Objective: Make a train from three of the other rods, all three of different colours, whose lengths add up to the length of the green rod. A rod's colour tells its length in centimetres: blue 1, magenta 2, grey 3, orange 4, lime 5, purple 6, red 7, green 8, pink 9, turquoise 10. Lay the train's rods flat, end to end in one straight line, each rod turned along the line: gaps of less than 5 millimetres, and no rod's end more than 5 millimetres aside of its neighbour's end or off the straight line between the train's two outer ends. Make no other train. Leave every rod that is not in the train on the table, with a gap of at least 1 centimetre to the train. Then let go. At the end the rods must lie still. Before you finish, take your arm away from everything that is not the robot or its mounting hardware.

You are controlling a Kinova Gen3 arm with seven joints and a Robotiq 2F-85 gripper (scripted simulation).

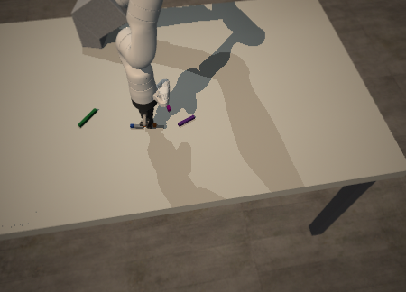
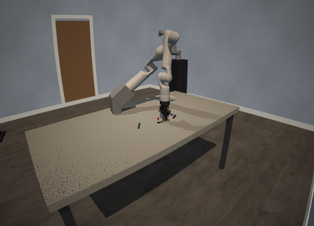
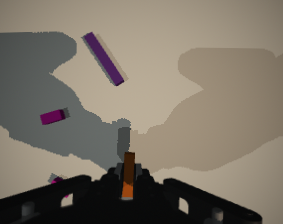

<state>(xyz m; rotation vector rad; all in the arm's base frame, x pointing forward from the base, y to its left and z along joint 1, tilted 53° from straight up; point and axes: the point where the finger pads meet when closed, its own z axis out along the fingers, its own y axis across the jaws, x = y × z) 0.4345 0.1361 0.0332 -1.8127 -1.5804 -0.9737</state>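
Observation:
My gripper [image 1: 145, 125] [image 2: 165, 119] [image 3: 128, 173] is shut on the orange rod [image 3: 128, 172], low over the table; contact with the table is unclear. A grey rod [image 3: 123, 140] [image 1: 161, 126] lies ahead of the orange rod, slightly to its left in the wrist view; the gap is unclear. A blue rod [image 1: 132, 126] [image 2: 159, 122] is on the gripper's other side, beside a greyish piece that I cannot identify. The green rod [image 1: 87, 117] [image 2: 139, 125] lies apart to the left. A purple rod [image 1: 186, 121] [image 2: 174, 116] [image 3: 103, 59] lies to the right.
A magenta rod [image 1: 169, 108] [image 3: 53, 117] lies behind the grey rod. Another magenta piece [image 3: 57, 180] shows partly behind a finger in the wrist view. The table [image 1: 216, 168] carries arm shadows over the rods. A grey block [image 1: 96, 16] [image 2: 120, 98] stands at the back.

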